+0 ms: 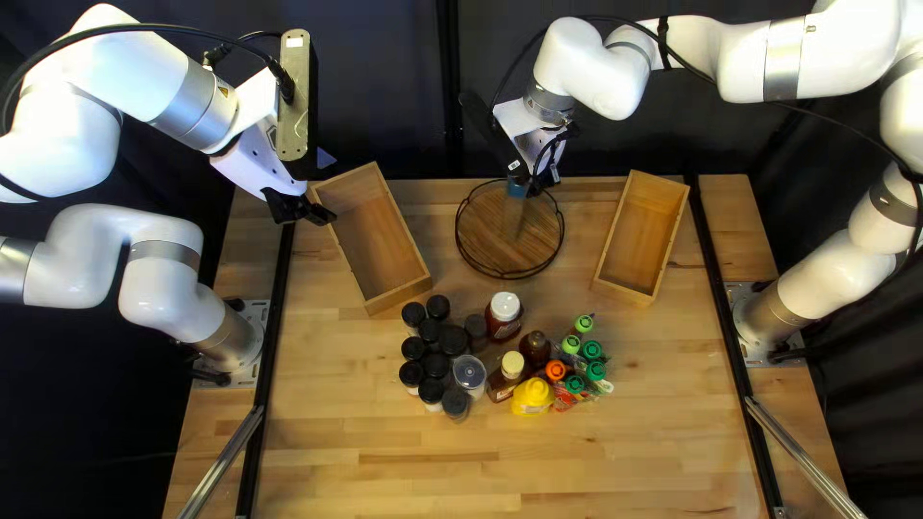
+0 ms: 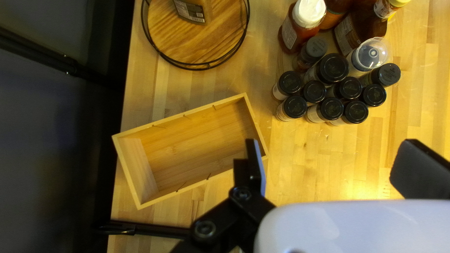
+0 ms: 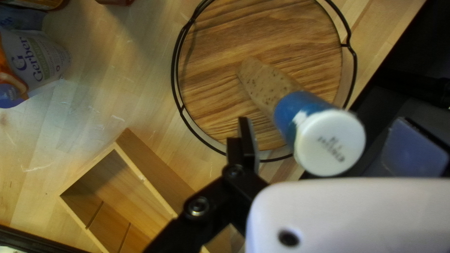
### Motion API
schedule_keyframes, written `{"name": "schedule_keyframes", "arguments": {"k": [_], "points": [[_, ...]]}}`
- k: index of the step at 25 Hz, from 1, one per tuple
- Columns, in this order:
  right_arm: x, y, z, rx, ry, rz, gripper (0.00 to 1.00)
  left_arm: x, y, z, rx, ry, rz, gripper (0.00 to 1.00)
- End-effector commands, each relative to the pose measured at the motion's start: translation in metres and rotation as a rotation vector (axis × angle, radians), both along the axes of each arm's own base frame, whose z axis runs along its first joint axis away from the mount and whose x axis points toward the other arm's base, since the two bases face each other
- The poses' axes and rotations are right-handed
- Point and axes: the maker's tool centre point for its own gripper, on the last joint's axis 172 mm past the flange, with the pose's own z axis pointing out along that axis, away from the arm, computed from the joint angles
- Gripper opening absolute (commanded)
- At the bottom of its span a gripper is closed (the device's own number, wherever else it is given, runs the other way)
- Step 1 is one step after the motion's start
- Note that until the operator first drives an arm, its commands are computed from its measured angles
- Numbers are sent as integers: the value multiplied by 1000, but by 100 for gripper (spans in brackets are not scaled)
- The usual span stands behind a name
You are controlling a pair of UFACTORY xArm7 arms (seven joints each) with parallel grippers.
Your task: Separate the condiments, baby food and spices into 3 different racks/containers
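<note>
In the top left view, my left gripper (image 1: pixel 302 210) is by the left rectangular wooden box (image 1: pixel 383 234); my right gripper (image 1: pixel 536 180) is at a tan bottle with a blue band and white cap (image 1: pixel 514 217), upright on the round wooden, wire-rimmed tray (image 1: pixel 480 234). Black-capped spice jars (image 1: pixel 435 366), a yellow squeeze bottle (image 1: pixel 532 397) and green- and orange-capped pouches (image 1: pixel 592 350) crowd mid-table.

In the left wrist view, my fingers stand apart, nothing clamped, the jars ahead.

In the right wrist view, my fingers are spread, the bottle's cap between them, untouched.
</note>
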Motion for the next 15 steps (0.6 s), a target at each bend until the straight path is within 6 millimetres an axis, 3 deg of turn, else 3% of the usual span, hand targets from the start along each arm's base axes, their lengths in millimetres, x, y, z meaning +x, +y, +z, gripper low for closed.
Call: {"name": "schedule_keyframes", "arguments": {"k": [1,5,8,9,15], "points": [[-8,9,17,-3,-14,-8,100,0,0,0,0,0,0,100],[-13,44,53,6,-35,-21,100,0,0,0,0,0,0,100],[-12,86,76,19,-43,-18,100,0,0,0,0,0,0,100],[-10,109,81,26,-41,-14,100,0,0,0,0,0,0,100],[2,207,68,74,-1,-3,100,0,0,0,0,0,0,100]]}}
